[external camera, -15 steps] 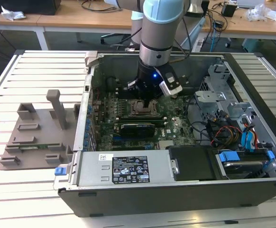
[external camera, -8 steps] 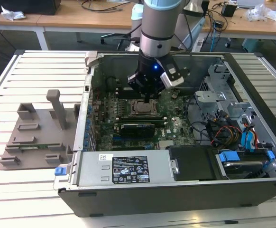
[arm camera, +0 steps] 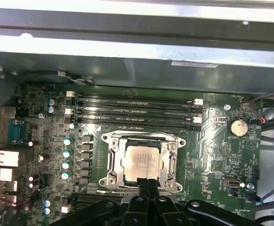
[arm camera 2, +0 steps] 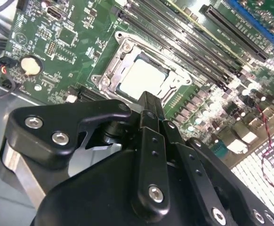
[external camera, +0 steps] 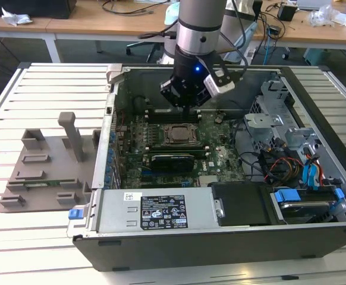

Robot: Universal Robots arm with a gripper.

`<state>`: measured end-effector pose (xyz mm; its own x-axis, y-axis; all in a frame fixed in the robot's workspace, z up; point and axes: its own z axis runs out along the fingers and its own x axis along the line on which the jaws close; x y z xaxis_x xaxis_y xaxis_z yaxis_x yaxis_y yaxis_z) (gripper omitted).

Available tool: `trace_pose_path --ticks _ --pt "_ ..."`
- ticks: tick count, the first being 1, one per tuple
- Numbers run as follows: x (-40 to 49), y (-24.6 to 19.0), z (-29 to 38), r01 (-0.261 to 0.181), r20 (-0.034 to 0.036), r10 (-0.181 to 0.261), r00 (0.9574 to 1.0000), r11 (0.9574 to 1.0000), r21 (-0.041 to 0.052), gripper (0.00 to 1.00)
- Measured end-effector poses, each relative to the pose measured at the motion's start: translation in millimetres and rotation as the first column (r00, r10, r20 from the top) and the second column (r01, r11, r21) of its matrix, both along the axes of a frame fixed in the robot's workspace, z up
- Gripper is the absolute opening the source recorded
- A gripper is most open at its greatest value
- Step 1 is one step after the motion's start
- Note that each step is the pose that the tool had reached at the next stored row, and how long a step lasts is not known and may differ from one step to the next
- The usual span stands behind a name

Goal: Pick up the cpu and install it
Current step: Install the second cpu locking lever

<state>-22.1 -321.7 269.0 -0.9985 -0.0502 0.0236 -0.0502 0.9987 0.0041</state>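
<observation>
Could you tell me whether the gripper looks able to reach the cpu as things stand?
Probably yes: the cpu lies uncovered in its socket, and the gripper hangs just above it with nothing between.

Cpu [arm camera: 143, 163] top: dull silvery metal. Socket frame [arm camera: 109, 162]: shiny metal. Fingers [arm camera 2: 149, 106]: matt black.

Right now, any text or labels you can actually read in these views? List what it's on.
None readable.
Power supply label: print and symbols too small.
White sticker beside it: blurred.
Motherboard silkscreen: too small in both wrist views.
Cpu lid in the socket: markings too faint.
</observation>
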Motion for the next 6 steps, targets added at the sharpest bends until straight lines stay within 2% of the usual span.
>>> trace_pose_path --ticks 6 --pt "0.0 0.0 0.3 0.0 -0.0001 0.0 1.0 1.0 0.0 0.11"
